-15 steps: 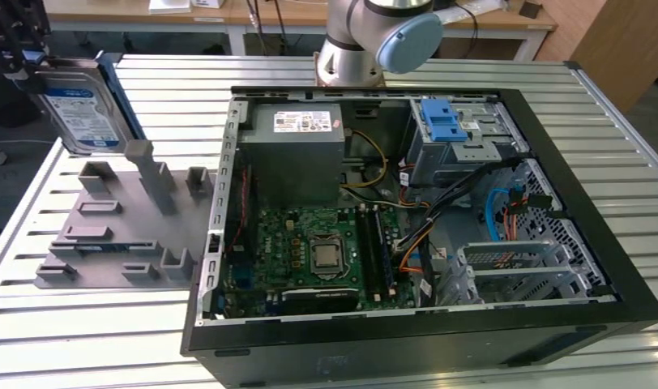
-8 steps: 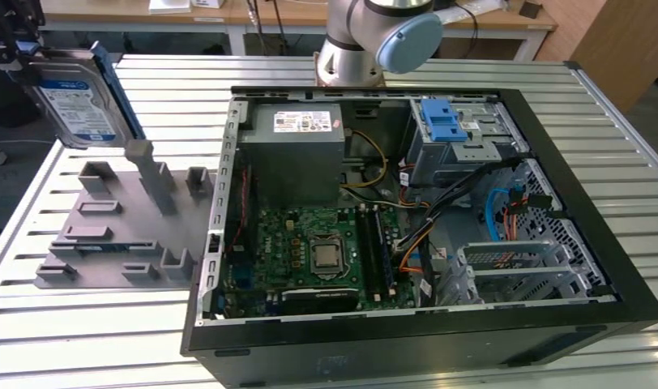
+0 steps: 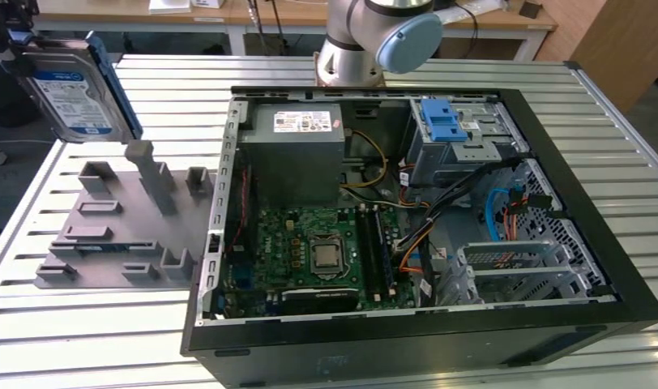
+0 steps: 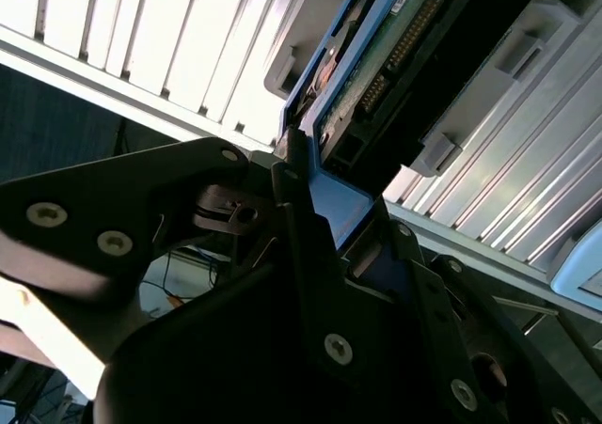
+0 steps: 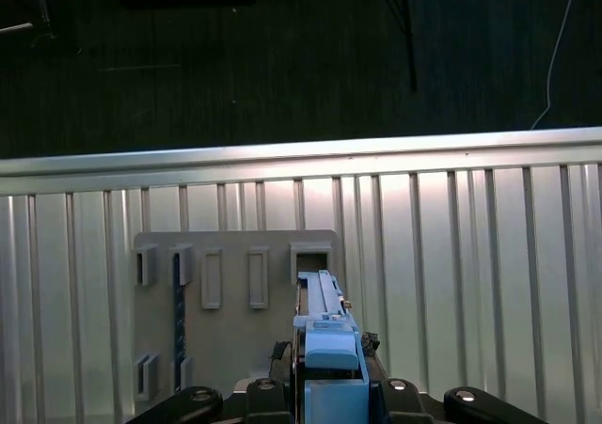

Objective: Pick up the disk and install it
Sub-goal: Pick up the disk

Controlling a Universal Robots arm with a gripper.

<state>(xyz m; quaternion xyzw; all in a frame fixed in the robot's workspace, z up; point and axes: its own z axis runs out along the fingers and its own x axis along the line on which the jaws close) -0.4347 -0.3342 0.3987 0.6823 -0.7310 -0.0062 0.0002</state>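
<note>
1. Disk [image 3: 79,91] hangs in air at 10 o'clock of the exterior view, tilted, label out, touching nothing below.
2. Pincer [image 4: 334,208] is clamped on the disk's blue carrier end, probably to keep the drive body free.
3. Gray fixture [image 3: 124,219] sits under the disk at 9 o'clock of the case, posts apart from the disk's edge.
4. Open computer case [image 3: 416,203] lies on the tabletop [image 3: 91,340]. Its blue-latched bay [image 3: 454,126] is at 1 o'clock inside, with cables [image 3: 491,194] crowding beside it and free air above.
</note>
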